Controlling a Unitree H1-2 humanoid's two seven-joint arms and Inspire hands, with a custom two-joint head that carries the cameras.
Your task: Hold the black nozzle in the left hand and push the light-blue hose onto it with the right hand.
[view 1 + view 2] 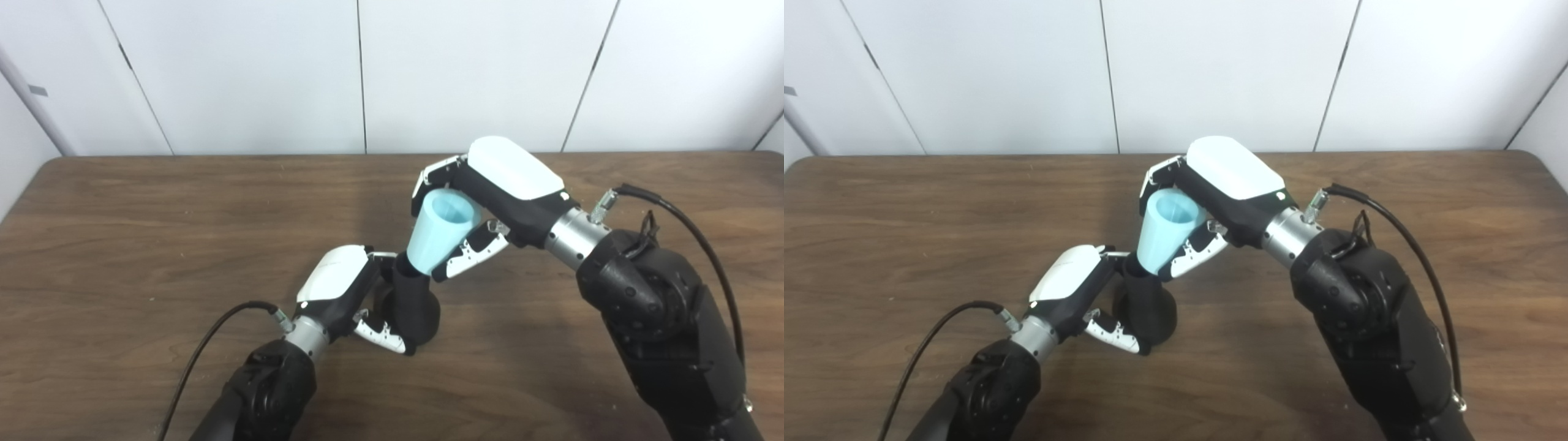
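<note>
Left hand clamped around the black nozzle, holding it upright near mid-table, base at or just above the wood. Right hand clamped on the light-blue hose, a tapered piece with its wide open end up. Its narrow end sits on the nozzle tip, tilted slightly right.
</note>
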